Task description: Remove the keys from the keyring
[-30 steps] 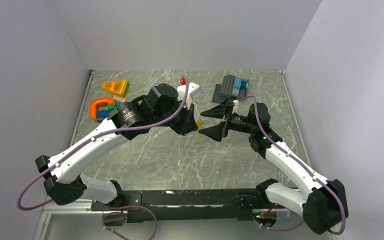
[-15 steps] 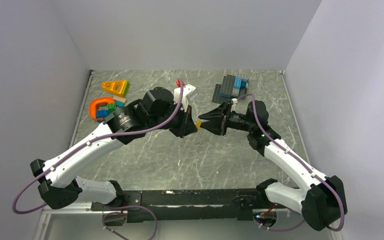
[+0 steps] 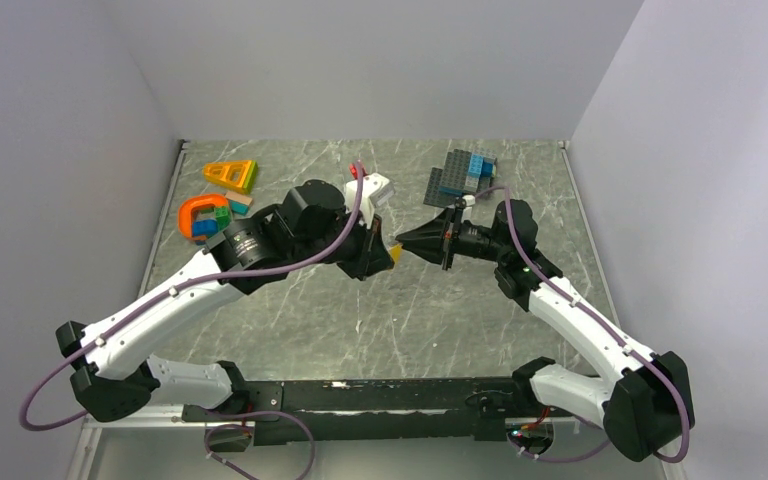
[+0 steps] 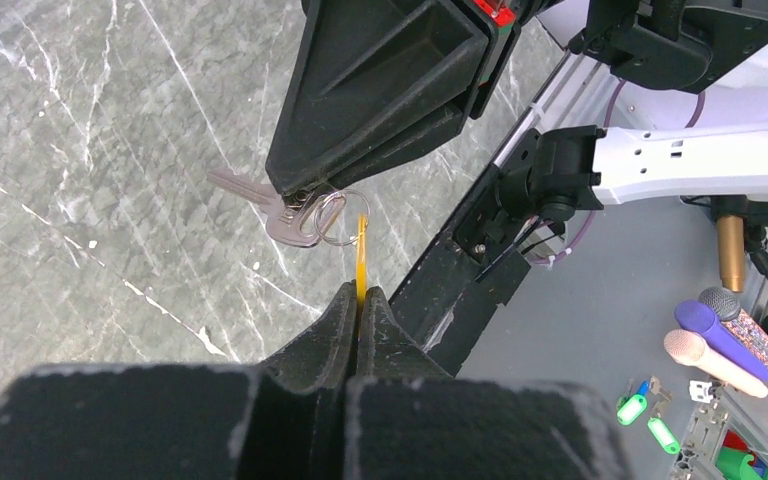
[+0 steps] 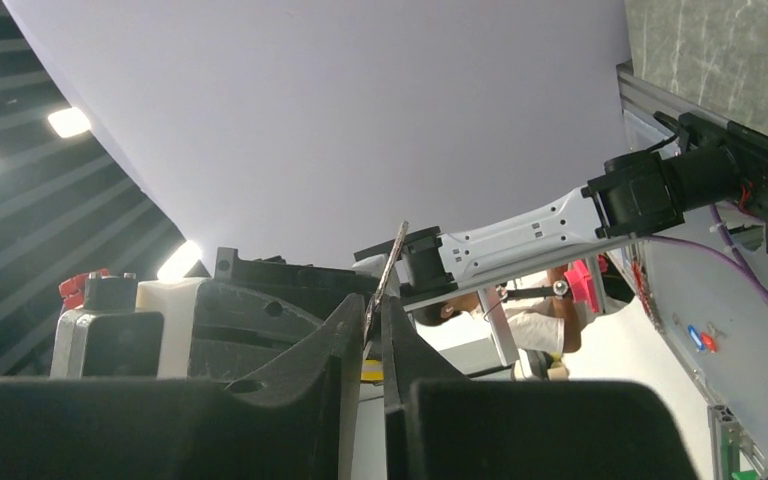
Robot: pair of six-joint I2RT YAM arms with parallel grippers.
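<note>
Above the table's middle, my left gripper (image 3: pixel 386 257) (image 4: pixel 360 296) is shut on a flat yellow tag (image 4: pixel 361 255) (image 3: pixel 396 253), seen edge-on. A thin grey keyring (image 4: pixel 332 215) hangs from the tag's far end. Two silver keys (image 4: pixel 272 206) sit on the ring. My right gripper (image 3: pixel 404 243) (image 5: pixel 373 312) meets them from the right, its black fingertips (image 4: pixel 300 180) pinching the key heads. In the right wrist view a thin metal key edge (image 5: pixel 392 262) sticks out between the nearly closed jaws, with a bit of the yellow tag (image 5: pixel 372 372) behind.
Orange triangle toy (image 3: pixel 230 175) and orange arch with coloured blocks (image 3: pixel 200 216) lie at the back left. A grey brick plate with blue bricks (image 3: pixel 462 172) sits at the back right. A white piece with a red tip (image 3: pixel 370 184) is part of the left wrist. The table's front rail (image 4: pixel 460 255) runs close below.
The right gripper has gone from wide open to closed round the keys. The left arm shifted slightly, still holding the yellow tag.
</note>
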